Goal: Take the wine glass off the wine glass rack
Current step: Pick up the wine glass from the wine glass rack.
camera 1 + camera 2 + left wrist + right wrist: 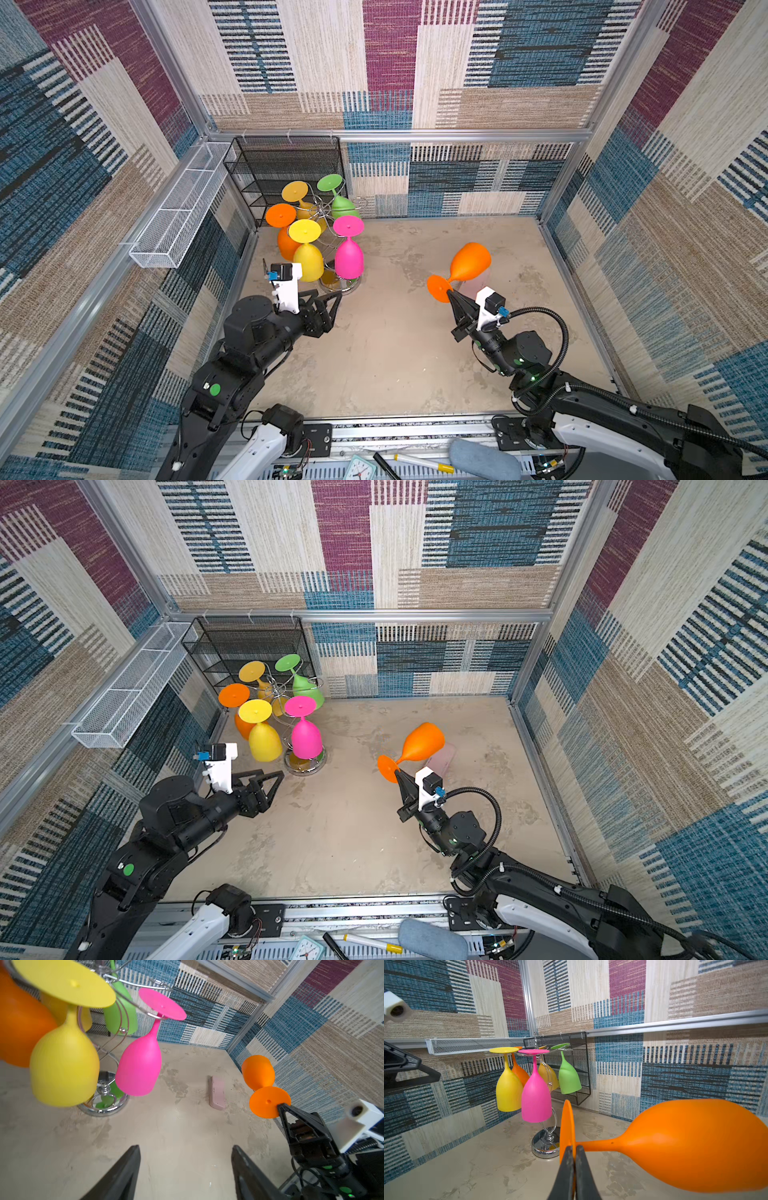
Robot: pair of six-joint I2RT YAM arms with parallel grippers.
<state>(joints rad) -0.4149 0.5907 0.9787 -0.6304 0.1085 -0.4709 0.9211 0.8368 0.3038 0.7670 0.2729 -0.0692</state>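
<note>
Sideways, orange wine glass point(469, 262), foot rim in tight right pincer point(449, 293); left pincer point(185, 1148) agape, empty.

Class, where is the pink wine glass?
In both top views the pink plastic wine glass hangs inverted on the chrome wire rack, far left, beside the yellow glass.

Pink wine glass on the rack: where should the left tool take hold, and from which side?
Probably pinch the thin stem of the pink wine glass just under its foot, coming from the open table side. It hangs bowl-down on the wine glass rack, the wide bowl flares, and the yellow wine glass crowds its other flank.
</note>
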